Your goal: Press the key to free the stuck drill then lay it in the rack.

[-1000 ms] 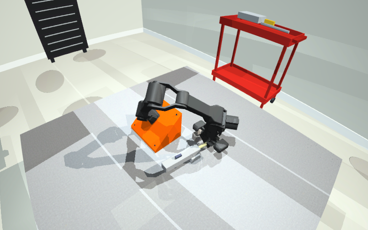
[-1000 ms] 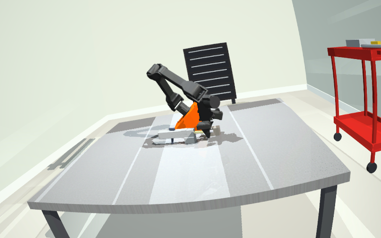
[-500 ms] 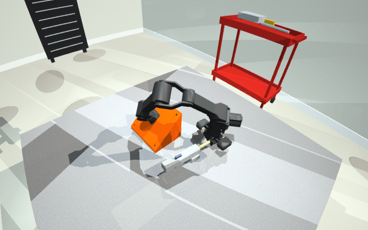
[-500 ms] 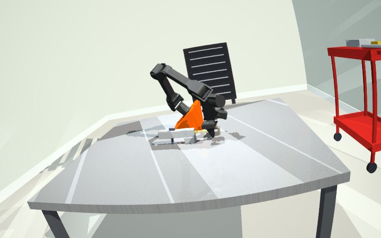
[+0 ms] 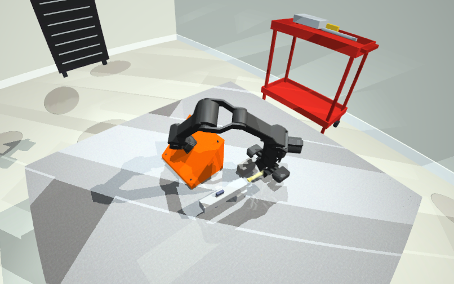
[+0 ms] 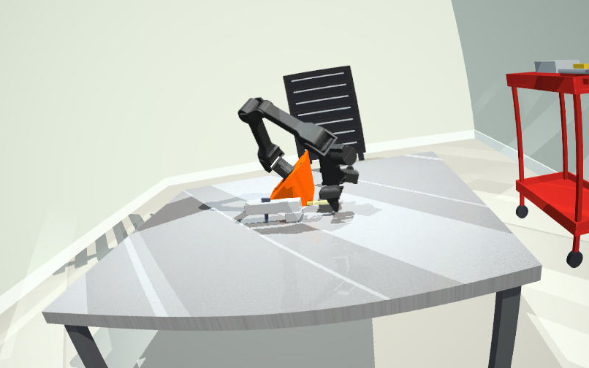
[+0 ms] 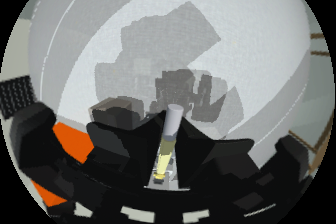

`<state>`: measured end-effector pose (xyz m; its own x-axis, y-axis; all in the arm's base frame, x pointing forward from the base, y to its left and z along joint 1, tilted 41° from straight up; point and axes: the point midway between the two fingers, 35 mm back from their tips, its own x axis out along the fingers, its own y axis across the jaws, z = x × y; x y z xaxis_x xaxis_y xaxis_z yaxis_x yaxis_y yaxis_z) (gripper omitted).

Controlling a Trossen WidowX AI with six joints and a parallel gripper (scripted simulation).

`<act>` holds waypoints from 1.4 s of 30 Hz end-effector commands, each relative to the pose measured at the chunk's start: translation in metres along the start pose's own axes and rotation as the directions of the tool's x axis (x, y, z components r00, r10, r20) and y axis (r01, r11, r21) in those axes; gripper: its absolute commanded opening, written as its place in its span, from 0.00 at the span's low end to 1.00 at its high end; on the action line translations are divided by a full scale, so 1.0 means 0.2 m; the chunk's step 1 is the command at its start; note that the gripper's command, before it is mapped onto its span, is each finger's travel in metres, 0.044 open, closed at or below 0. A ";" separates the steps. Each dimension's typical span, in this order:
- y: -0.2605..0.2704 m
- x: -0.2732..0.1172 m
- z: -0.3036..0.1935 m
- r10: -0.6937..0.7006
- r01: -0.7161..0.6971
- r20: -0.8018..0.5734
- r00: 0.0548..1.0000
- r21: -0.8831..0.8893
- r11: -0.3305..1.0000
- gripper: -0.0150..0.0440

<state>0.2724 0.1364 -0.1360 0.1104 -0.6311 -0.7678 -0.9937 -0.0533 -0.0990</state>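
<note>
My gripper (image 5: 265, 172) (image 6: 335, 204) (image 7: 170, 114) is shut on the drill, low over the table. The drill (image 5: 256, 176) (image 6: 317, 202) (image 7: 164, 158) is a thin rod with a yellow body and a grey end. Its yellow end points at the end of the long white holder (image 5: 227, 196) (image 6: 272, 207); a narrow gap shows between them in the exterior view. The dark blue key (image 5: 219, 192) (image 6: 265, 199) sits on top of the holder. A brownish-grey block (image 5: 245, 168) (image 7: 111, 106), seemingly the rack, stands close beside the gripper and is partly hidden.
An orange wedge (image 5: 200, 160) (image 6: 303, 182) (image 7: 73, 141) under the arm's base stands beside the holder. The table edge (image 6: 223, 323) runs along the front. A red cart (image 5: 304, 100) (image 6: 557, 194) and a black slatted unit (image 5: 71, 33) (image 6: 321, 103) stand off the table.
</note>
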 end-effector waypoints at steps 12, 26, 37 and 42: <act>0.00 -0.03 0.03 0.002 -0.002 0.001 1.000 0.005 1.000 0.25; 0.00 -0.08 0.03 0.002 -0.002 0.002 1.000 0.005 1.000 0.25; 0.00 -0.12 0.02 0.002 -0.002 0.002 1.000 0.005 1.000 0.25; 0.00 -0.13 0.02 0.002 -0.002 0.002 1.000 0.005 1.000 0.25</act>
<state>0.2698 0.1555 -0.1199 0.1099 -0.6306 -0.7683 -0.9937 -0.0529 -0.0988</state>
